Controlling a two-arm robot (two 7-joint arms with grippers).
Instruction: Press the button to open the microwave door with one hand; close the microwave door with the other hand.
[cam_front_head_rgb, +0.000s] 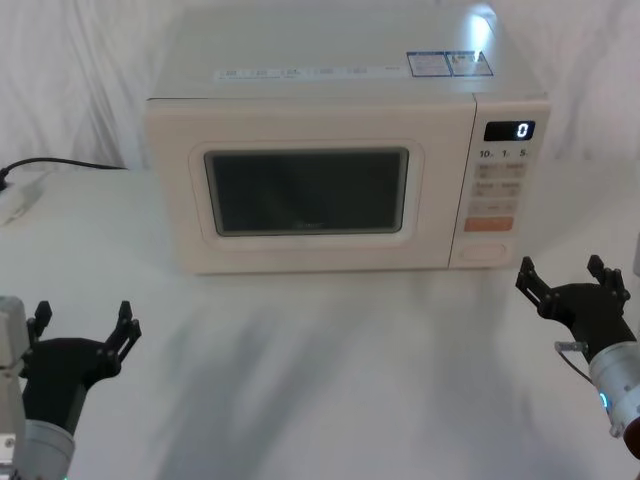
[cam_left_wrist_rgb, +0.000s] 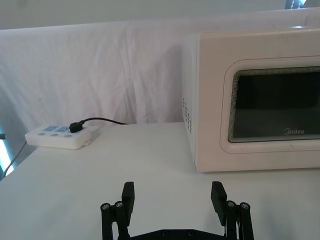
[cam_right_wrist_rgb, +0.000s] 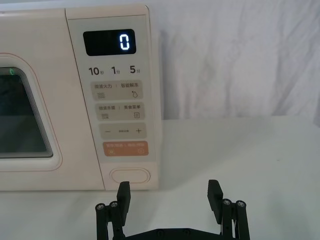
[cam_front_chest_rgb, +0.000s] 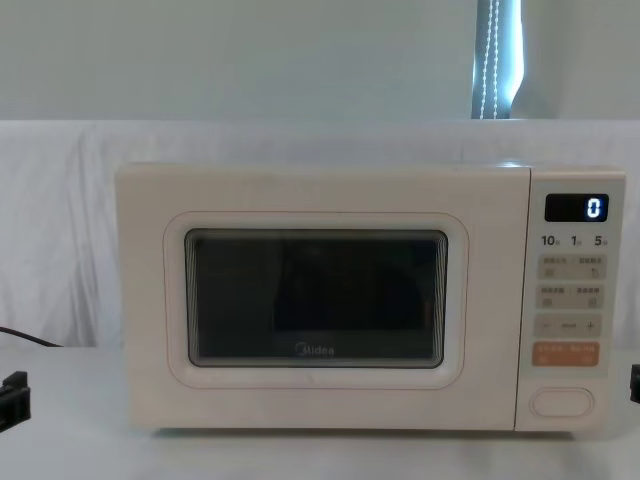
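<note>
Cream microwave door (cam_front_chest_rgb: 317, 300) sits flush, dark glass window, button (cam_front_chest_rgb: 561, 401) unpressed.

microwave door (cam_front_head_rgb: 308, 190) left of button (cam_front_head_rgb: 483, 252), power strip (cam_left_wrist_rgb: 61, 136) far left

Light: bright, even | glare: hitting microwave top (cam_front_head_rgb: 478, 22), upper right | shadows: streaking softly across surface (cam_front_head_rgb: 300, 370) | focus: staying sharp
</note>
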